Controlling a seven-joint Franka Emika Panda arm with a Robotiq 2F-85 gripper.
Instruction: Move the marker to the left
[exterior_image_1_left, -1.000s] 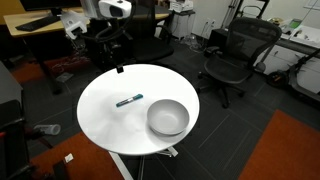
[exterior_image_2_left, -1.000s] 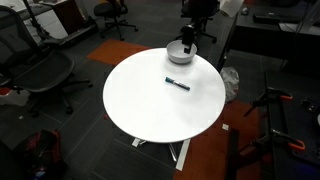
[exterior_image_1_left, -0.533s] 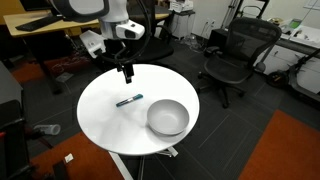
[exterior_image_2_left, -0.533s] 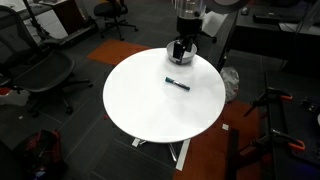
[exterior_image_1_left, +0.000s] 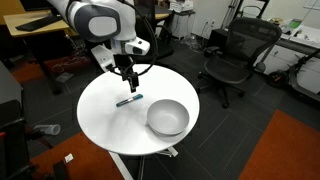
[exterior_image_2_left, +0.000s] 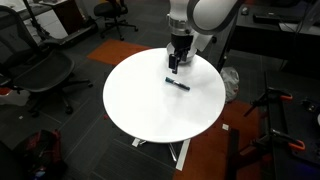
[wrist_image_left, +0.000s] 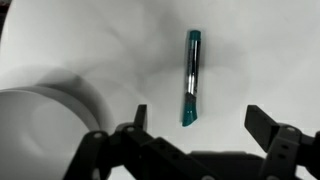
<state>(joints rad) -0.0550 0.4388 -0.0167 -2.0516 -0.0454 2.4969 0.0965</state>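
Observation:
The marker (exterior_image_1_left: 128, 100) is a thin teal-blue pen lying flat on the round white table (exterior_image_1_left: 105, 125). It also shows in the other exterior view (exterior_image_2_left: 178, 85) and in the wrist view (wrist_image_left: 191, 78). My gripper (exterior_image_1_left: 126, 81) hangs just above the marker and is open and empty. It shows in an exterior view (exterior_image_2_left: 173, 66) as well. In the wrist view the two fingers (wrist_image_left: 200, 118) stand wide apart, with the marker's end between them and farther out.
A round grey bowl (exterior_image_1_left: 167, 117) sits on the table close to the marker; it is mostly hidden behind the arm in an exterior view and shows in the wrist view (wrist_image_left: 45, 120). Office chairs (exterior_image_1_left: 235, 55) (exterior_image_2_left: 40, 70) and desks stand around the table.
The arm has swung in over the table and come down toward the marker. The marker and the bowl have not moved.

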